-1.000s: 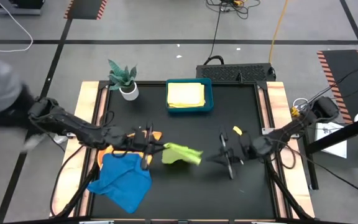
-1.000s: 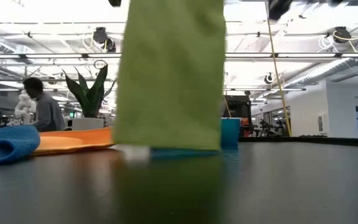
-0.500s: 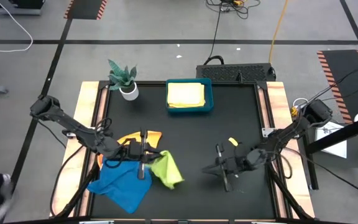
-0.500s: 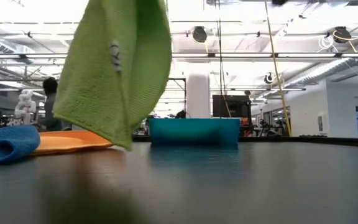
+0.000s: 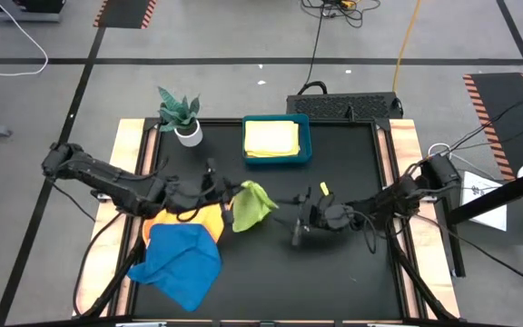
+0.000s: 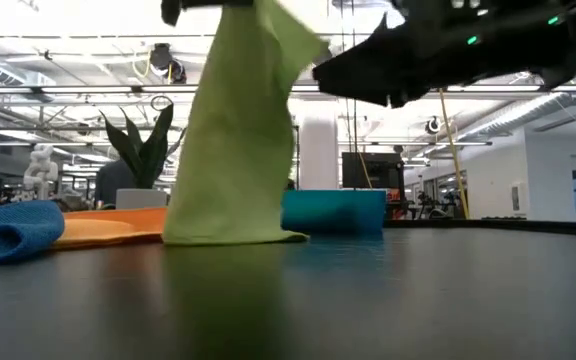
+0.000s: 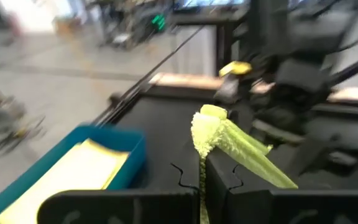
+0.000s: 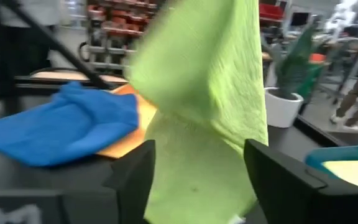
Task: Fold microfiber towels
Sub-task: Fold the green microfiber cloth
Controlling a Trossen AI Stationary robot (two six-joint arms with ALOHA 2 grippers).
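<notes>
A lime green microfiber towel (image 5: pixel 251 205) hangs from my left gripper (image 5: pixel 229 193), which is shut on it above the table's middle. The towel's lower edge (image 6: pixel 233 238) reaches the tabletop. My right gripper (image 5: pixel 287 220) is open just right of the towel. In its wrist view the towel (image 8: pixel 210 106) hangs ahead, between the two fingers; I cannot tell whether they touch it. A blue towel (image 5: pixel 180 263) lies crumpled on an orange one (image 5: pixel 200 218) at the near left. A yellow towel (image 5: pixel 271 139) lies folded in the teal tray (image 5: pixel 305 145). My left gripper pinches a bunched top part of the lime green towel (image 7: pixel 205 140) between its two shut fingers (image 7: pixel 219 180), coming nearly level from the table's left. The towel hangs below the fingers in loose folds, with its lower edge (image 6: pixel 233 238) on the table.
A potted plant (image 5: pixel 182 116) stands at the far left beside the tray. The black tabletop (image 5: pixel 352 272) to the right and near right is bare. A dark box (image 5: pixel 343 104) sits behind the far edge. A person shows in the room beyond the table (image 6: pixel 118 180).
My left gripper first carried the lime green towel toward the near edge. It then swung it back toward the far edge and right, and the towel now hangs longer, down to the table. My right gripper has come down and toward the table's left, up to the towel.
</notes>
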